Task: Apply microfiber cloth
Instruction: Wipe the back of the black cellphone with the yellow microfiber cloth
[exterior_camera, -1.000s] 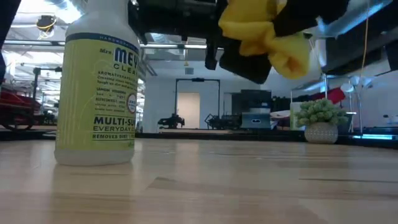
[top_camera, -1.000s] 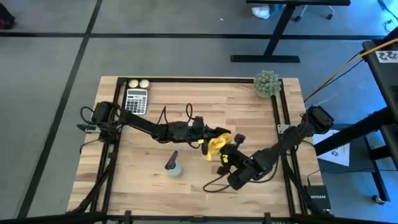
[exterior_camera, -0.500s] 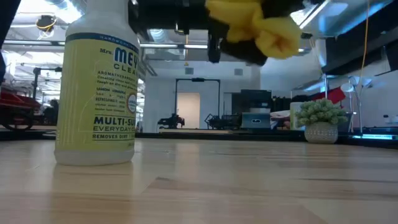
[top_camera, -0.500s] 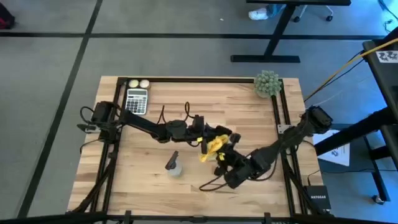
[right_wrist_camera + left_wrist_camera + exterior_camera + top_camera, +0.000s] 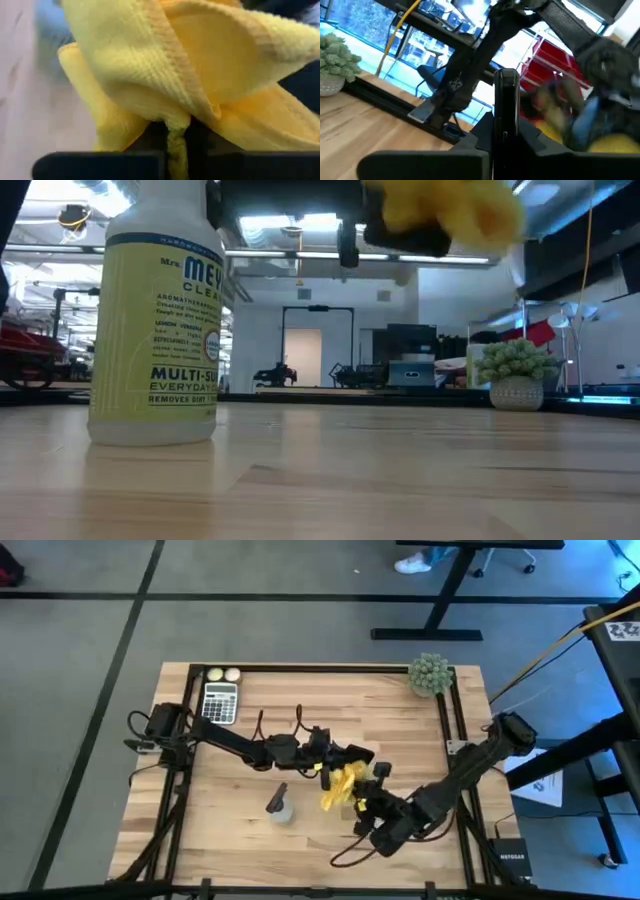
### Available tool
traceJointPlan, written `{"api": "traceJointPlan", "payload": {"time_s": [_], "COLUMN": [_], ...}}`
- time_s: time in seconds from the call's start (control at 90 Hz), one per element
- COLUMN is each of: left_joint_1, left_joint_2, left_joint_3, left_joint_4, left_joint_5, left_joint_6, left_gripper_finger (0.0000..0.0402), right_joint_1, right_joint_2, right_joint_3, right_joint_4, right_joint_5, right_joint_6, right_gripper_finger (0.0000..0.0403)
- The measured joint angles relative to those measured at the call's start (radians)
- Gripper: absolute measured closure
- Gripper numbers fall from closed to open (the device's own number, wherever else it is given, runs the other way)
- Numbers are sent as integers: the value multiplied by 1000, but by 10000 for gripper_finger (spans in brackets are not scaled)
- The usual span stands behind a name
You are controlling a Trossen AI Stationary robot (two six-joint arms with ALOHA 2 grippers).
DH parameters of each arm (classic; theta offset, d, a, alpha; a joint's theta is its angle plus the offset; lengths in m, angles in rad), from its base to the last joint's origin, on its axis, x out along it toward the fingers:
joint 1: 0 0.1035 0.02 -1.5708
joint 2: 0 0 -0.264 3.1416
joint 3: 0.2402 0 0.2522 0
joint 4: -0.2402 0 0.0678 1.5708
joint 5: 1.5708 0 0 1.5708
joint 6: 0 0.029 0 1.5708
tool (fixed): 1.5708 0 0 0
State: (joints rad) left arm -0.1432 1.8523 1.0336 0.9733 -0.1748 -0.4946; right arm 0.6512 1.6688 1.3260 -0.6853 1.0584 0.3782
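While both arms meet above the middle of the table [image 5: 250, 810], the microfiber cloth [image 5: 338, 787] hangs bunched in the air between them, clear of the wood in the low view. The right gripper [image 5: 358, 803] reaches in from the right edge and is clenched on the cloth; its wrist view shows yellow folds pinched between its dark fingers [image 5: 100, 162]. The left gripper [image 5: 345, 755] extends from the left edge and grips a black smartphone [image 5: 505, 107] upright and edge-on, just beside the cloth. A spray bottle [image 5: 279, 804] stands nearer the front edge, a calculator [image 5: 219, 700] lies by the back left corner, and a potted plant [image 5: 430, 674] sits at the back right corner.
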Motion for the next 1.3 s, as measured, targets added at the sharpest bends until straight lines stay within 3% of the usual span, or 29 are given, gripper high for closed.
{"api": "traceJointPlan", "payload": {"time_s": [0.111, 0.4, 0.556, 0.689, 0.867, 0.967, 1.067, 1.3], "left_joint_1": [3, 1, 1, 1, -1, -1, 0, 4], "left_joint_2": [0, 6, 5, 3, 1, 1, 1, 3], "left_joint_3": [0, -6, -5, -3, -2, -2, -2, -5], "left_joint_4": [23, 41, 58, 67, 65, 60, 60, 47], "left_joint_5": [9, 32, 38, 49, 51, 53, 49, 35], "left_joint_6": [-16, -21, -21, -19, -20, -17, -18, -21], "left_gripper_finger": [386, 386, 386, 386, 386, 386, 386, 386], "right_joint_1": [-41, -91, -56, -5, 67, 86, 72, -43], "right_joint_2": [4, 62, 88, 66, -3, -23, -26, 38], "right_joint_3": [12, -49, -52, -24, 88, 130, 135, 104], "right_joint_4": [9, 202, 178, 76, -165, -260, -238, -145], "right_joint_5": [27, -125, -243, -266, -189, -60, 68, -4], "right_joint_6": [-42, -51, -26, -11, 43, 94, 107, 89], "right_gripper_finger": [396, 396, 396, 396, 396, 396, 396, 396]}}
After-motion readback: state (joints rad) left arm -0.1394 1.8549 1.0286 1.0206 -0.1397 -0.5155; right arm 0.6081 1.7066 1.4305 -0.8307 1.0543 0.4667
